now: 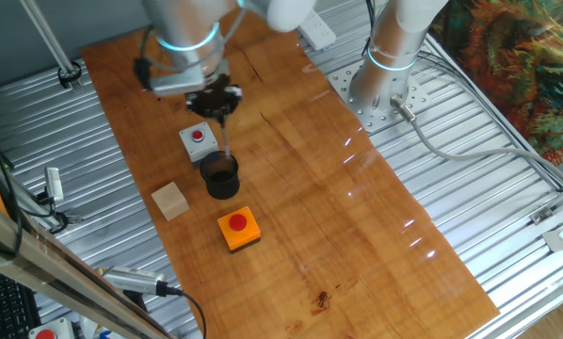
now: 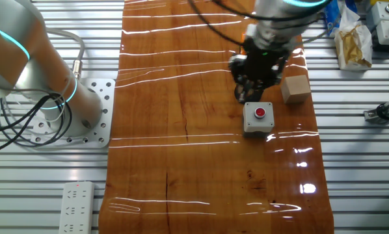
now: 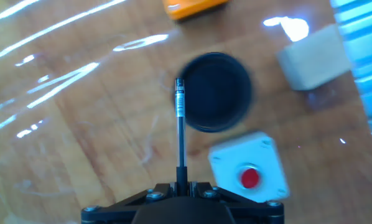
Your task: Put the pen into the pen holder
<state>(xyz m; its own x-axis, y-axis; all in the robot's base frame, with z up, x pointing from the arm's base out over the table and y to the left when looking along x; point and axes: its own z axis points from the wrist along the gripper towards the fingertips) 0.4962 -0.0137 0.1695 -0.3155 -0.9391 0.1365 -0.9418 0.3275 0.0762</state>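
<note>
Hand view: the pen (image 3: 181, 130) is hanging clamped between the gripper (image 3: 181, 186) jaws, its tip lying at the left rim of the pen holder (image 3: 216, 92). Grey button box (image 3: 250, 167) sitting beside the holder; wooden block (image 3: 313, 57) and orange button box (image 3: 189, 6) lying near.

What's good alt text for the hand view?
The gripper holds the pen pointing away, its tip at the left rim of the black pen holder. A grey button box lies right, a wooden block beyond.
</note>
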